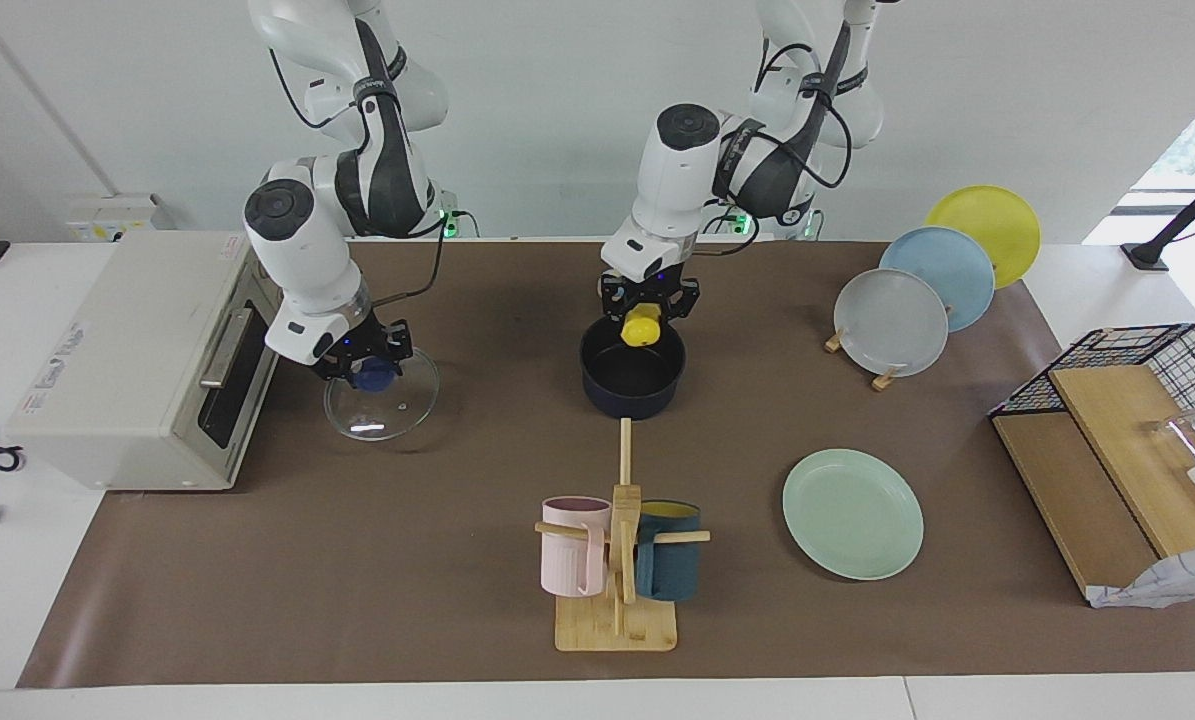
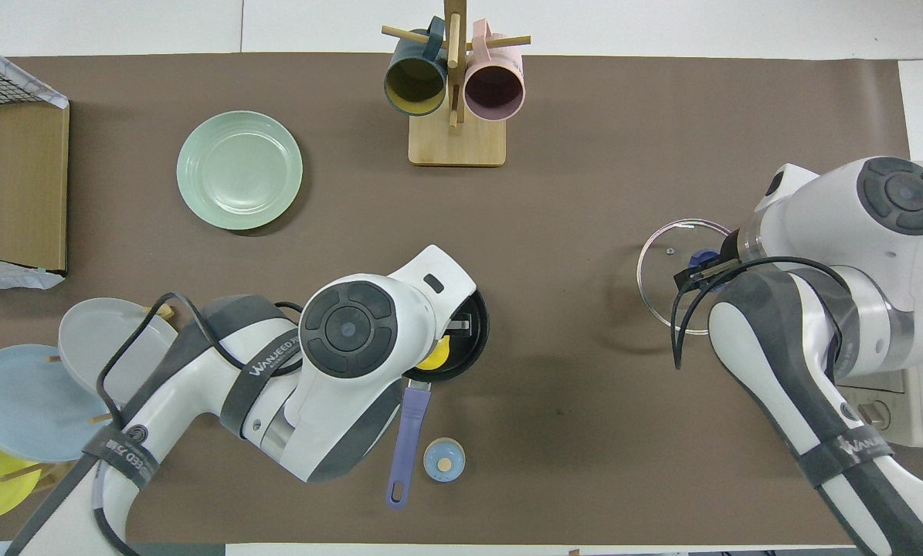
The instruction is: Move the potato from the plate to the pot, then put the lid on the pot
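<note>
The left gripper (image 1: 649,312) is clamped on the potato (image 1: 642,329), holding it over the pot (image 1: 632,370) at the edge nearest the robots, about 12 o'clock on its rim in the facing view. The right gripper (image 1: 359,362) is closed on the blue knob of the lid (image 1: 381,393), which is tilted, just in front of the toaster oven (image 1: 137,357). The plate (image 1: 852,513) lies bare on the brown mat (image 1: 357,560), at roughly 4 o'clock from the pot in the facing view, beside the mug rack (image 1: 617,565)
</note>
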{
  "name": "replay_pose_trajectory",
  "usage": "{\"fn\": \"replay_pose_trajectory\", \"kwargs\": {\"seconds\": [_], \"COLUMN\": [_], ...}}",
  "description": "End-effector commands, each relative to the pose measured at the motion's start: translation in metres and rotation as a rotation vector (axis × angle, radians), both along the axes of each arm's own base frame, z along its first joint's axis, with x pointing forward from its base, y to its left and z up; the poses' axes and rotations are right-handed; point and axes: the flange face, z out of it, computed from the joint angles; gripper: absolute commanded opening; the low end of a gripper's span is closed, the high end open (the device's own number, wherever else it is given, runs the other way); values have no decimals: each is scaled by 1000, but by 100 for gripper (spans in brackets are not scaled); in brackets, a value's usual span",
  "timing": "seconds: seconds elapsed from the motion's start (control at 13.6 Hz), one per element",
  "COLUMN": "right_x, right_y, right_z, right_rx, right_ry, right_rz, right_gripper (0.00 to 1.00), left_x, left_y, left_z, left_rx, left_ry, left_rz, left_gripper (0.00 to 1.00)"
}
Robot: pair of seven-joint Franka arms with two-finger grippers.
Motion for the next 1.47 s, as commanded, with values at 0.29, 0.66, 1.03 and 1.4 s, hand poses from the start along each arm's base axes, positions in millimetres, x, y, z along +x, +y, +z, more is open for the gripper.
{"fn": "replay_pose_trajectory", "kwargs": {"seconds": [0.29, 0.66, 1.03, 1.4], "right_x": [-12, -8, -4, -6], "right_y": [19, 22, 48, 72], "right_z": [36, 42, 63, 72], "right_rx": [5, 6, 3, 6], "right_ry": [10, 1, 3, -16], "right_rz": [0, -1, -15, -16], "right_gripper": [0, 0, 0, 0], "left_x": [5, 6, 4, 3], "left_y": [-1, 0, 2, 2], "left_z": [-35, -58, -71, -86], "left_rx": [-4, 6, 16, 18], "left_ry": [-14, -14, -9, -6], "left_rz": [-86, -112, -141, -153], "left_gripper": [0, 0, 0, 0]}}
